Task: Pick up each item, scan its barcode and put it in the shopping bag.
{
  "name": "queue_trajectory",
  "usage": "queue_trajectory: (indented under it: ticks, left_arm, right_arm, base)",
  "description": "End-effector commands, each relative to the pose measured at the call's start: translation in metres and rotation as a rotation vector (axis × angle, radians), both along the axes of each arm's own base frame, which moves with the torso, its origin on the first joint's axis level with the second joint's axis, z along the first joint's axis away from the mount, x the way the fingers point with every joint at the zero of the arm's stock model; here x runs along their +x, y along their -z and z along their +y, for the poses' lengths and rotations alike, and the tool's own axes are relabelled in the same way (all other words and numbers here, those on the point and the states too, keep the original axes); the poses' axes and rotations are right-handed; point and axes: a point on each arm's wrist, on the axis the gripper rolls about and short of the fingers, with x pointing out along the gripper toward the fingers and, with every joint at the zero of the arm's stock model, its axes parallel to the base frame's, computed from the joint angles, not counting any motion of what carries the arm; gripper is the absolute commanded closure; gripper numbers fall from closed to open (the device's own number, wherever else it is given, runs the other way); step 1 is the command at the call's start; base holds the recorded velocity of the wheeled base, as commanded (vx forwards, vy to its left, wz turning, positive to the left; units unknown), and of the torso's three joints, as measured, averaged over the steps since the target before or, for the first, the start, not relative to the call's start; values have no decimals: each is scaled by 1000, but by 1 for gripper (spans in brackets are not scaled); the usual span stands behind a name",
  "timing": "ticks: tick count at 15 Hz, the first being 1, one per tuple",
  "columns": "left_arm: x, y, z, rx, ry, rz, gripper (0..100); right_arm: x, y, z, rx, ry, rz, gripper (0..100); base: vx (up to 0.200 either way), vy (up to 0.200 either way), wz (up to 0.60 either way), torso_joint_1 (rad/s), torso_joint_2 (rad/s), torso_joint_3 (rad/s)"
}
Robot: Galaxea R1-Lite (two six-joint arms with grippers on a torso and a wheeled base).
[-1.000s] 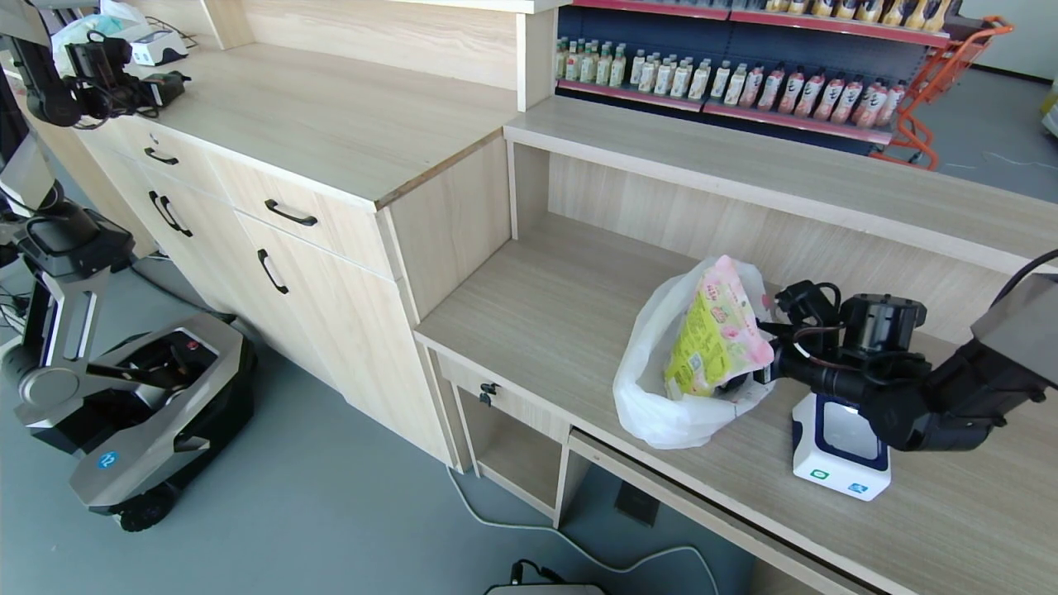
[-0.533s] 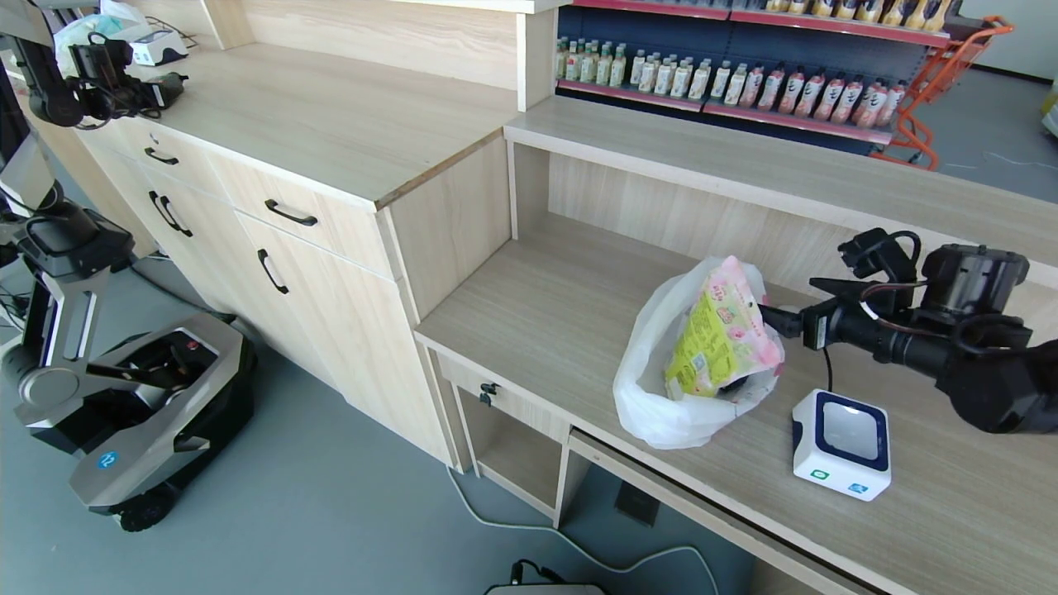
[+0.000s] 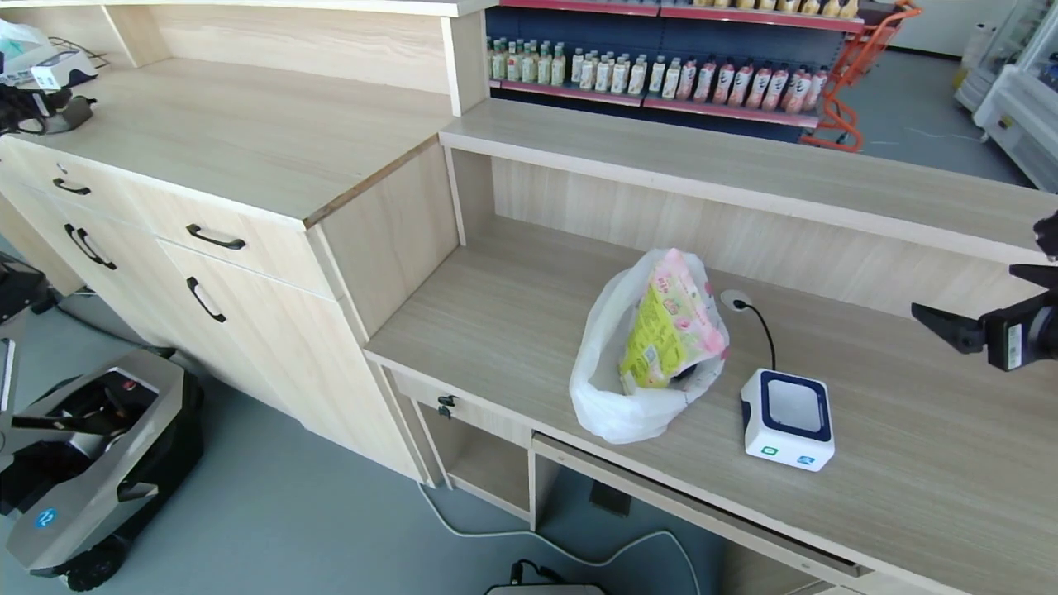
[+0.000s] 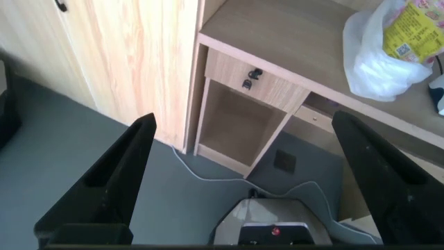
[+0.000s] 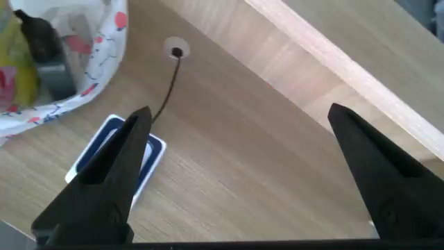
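A white shopping bag (image 3: 612, 397) sits on the lower wooden counter (image 3: 512, 314). A yellow and pink snack packet (image 3: 665, 330) stands upright in it. The white barcode scanner (image 3: 787, 417) is just to the right of the bag. My right gripper (image 3: 963, 289) hangs open and holds nothing, well to the right of the scanner and above the counter. In the right wrist view that gripper (image 5: 239, 110) is over bare counter, with the scanner (image 5: 114, 156) and the bag (image 5: 69, 104) off to one side. My left gripper (image 4: 243, 118) is open over the floor in front of the counter, with the bag (image 4: 378, 62) farther off.
The scanner's cable runs to a hole (image 3: 734, 300) in the counter behind it. A raised shelf (image 3: 744, 173) backs the counter, and a taller cabinet (image 3: 248, 149) stands to the left. A grey wheeled machine (image 3: 83, 463) is on the floor at left. Bottle shelves (image 3: 661, 78) stand behind.
The head camera has shifted. My right gripper, which was at the packet in the bag, has drawn back up and to the right. The packet stays in the bag.
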Motion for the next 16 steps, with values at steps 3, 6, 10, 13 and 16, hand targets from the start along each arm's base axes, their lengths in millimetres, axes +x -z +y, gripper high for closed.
queue_trajectory:
  ticks: [3, 6, 10, 13, 16]
  left_arm:
    - [0, 0, 0, -1, -1, 0, 0]
    - [0, 0, 0, -1, -1, 0, 0]
    - [0, 0, 0, -1, -1, 0, 0]
    - [0, 0, 0, -1, -1, 0, 0]
    - [0, 0, 0, -1, -1, 0, 0]
  right_arm:
    - [-57, -48, -5, -49, 168, -176, 0]
    - [-81, -48, -6, -51, 229, -166, 0]
    - [-110, -22, 1, -26, 288, -135, 0]
    - [-150, 17, 21, 134, 309, -152, 0]
    - [-183, 64, 35, 185, 410, -99, 0]
  base:
    - [0, 0, -600, -1, 4, 2]
    - [0, 0, -600, 1, 4, -1]
    - [0, 0, -600, 2, 4, 4]
    - [0, 0, 0, 0, 0, 0]
    - [0, 0, 0, 0, 0, 0]
